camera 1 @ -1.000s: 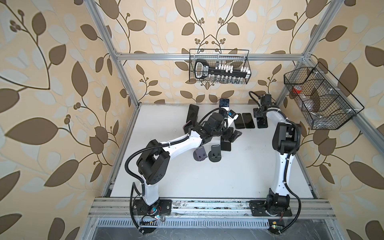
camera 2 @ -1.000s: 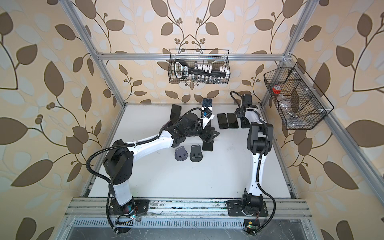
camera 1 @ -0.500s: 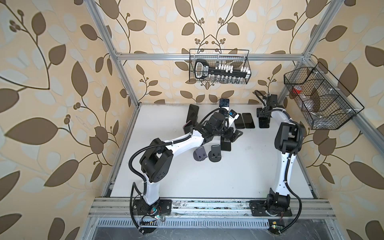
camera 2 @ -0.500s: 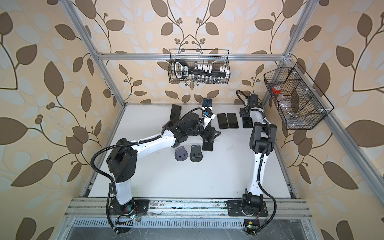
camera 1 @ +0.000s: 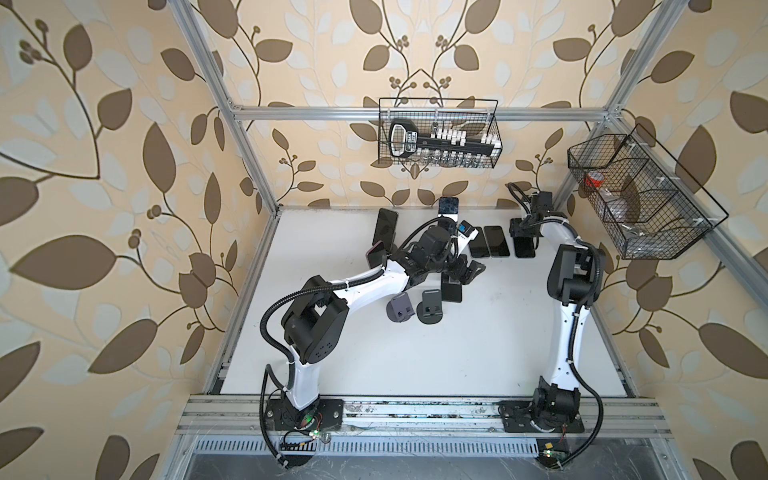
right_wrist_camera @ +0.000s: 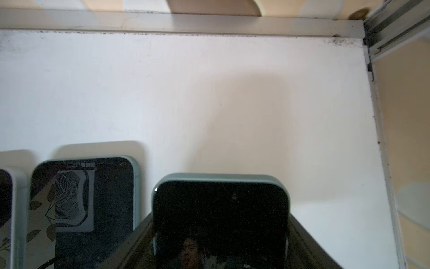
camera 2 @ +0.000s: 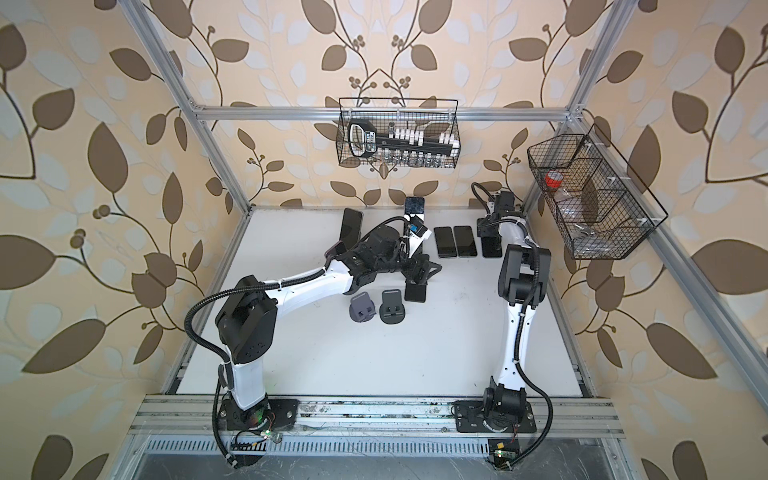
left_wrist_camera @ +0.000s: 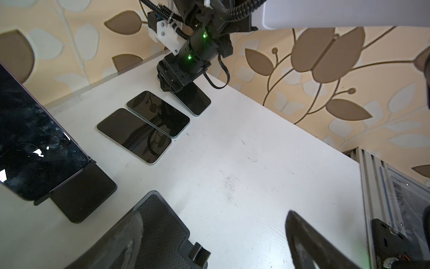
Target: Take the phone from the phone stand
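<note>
My right gripper (right_wrist_camera: 220,217) is shut on a dark phone (right_wrist_camera: 221,205) low over the white table, at the right end of a row of flat phones in both top views (camera 1: 524,249) (camera 2: 491,249). My left gripper (left_wrist_camera: 215,214) is open, with its fingers (left_wrist_camera: 130,233) astride an empty black phone stand (left_wrist_camera: 160,233) near the table's middle (camera 1: 452,292). Beside it another phone (left_wrist_camera: 35,144) leans on its own stand (left_wrist_camera: 79,198).
Two phones (left_wrist_camera: 133,135) (left_wrist_camera: 158,114) lie flat side by side next to the held one. Two empty grey stands (camera 1: 401,309) (camera 1: 432,307) sit in front of the left arm. More phones stand at the back left (camera 1: 385,224). Wire baskets (camera 1: 438,133) (camera 1: 640,208) hang on the walls.
The right wrist has shifted slightly to the right with the phone still in its grip. The left elbow has swung a little to the right; its gripper stays over the stands.
</note>
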